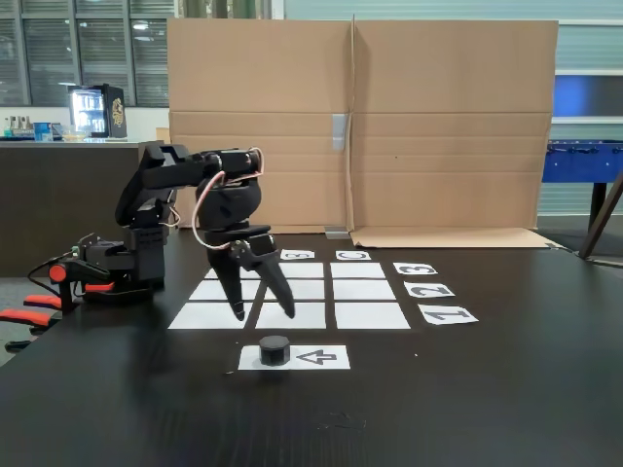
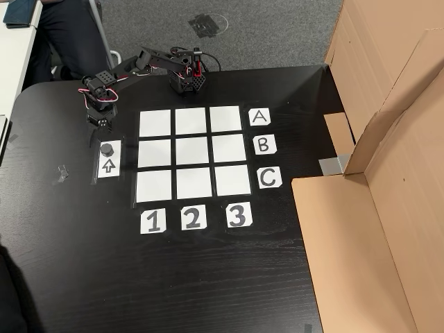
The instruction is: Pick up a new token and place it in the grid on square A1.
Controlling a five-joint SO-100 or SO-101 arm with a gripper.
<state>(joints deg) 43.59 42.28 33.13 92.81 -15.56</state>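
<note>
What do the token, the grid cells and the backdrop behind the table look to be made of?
The token: likely matte black plastic, a short puck with dull, even surfaces; could be rubber. The grid: flat white paper rectangles, thin with no visible edge height. The backdrop: brown corrugated cardboard, with fold creases and a tape patch.

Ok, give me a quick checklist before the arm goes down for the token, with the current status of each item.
1. Token on the arrow sheet, upright: ok.
2. Tool open, empty: ok.
3. Tool centred over the token: not ok in the fixed view, where it hangs off the grid, on the arm's side of the token.
4. Square A1 free of tokens: ok.
5. Other grid cells free: ok.
6. Height of the fingertips above the table: cannot tell.
</note>
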